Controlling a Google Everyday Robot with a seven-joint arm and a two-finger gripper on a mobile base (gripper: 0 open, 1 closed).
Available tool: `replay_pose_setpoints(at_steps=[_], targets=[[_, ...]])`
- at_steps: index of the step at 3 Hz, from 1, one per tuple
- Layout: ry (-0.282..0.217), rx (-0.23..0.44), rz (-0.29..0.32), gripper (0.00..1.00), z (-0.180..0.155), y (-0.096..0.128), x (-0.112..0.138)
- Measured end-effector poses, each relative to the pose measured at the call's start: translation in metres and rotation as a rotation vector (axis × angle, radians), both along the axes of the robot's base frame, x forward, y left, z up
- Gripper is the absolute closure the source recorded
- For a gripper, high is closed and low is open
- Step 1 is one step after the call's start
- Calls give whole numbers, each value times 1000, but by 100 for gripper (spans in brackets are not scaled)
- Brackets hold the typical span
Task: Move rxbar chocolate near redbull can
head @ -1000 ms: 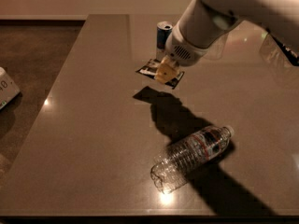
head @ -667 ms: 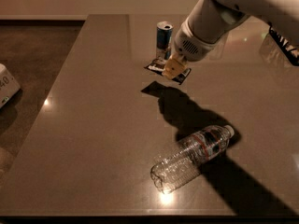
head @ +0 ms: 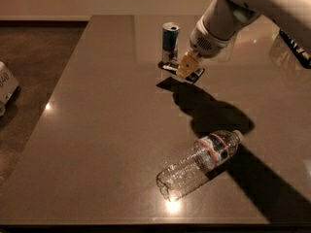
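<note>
The redbull can (head: 170, 42) stands upright at the back middle of the brown table (head: 107, 130). The rxbar chocolate (head: 169, 67), black with white lettering, is just in front of the can's base, low over the table. My gripper (head: 188, 67), with yellowish fingertips, reaches down from the upper right and is shut on the bar's middle. The gripper hides part of the bar, and its dark ends show on either side. I cannot tell whether the bar touches the can.
A clear plastic water bottle (head: 199, 164) lies on its side at the front right of the table. The arm's shadow falls between the bar and the bottle. A white object (head: 6, 84) sits on the floor beyond the table's left edge.
My gripper has moved right and slightly back, carrying the rxbar chocolate closer to the redbull can. The bottle and the can have not moved.
</note>
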State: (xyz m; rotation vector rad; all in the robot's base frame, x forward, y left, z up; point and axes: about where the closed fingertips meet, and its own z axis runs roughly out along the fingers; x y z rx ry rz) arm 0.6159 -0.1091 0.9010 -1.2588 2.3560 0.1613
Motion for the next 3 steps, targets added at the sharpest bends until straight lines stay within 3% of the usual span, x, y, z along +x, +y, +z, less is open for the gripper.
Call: replay_pose_setpoints(at_steps=[1,3], targets=[[10,-13,-20,85,-13,-15,13],[-1,-45,11,38,-31,-34,41]])
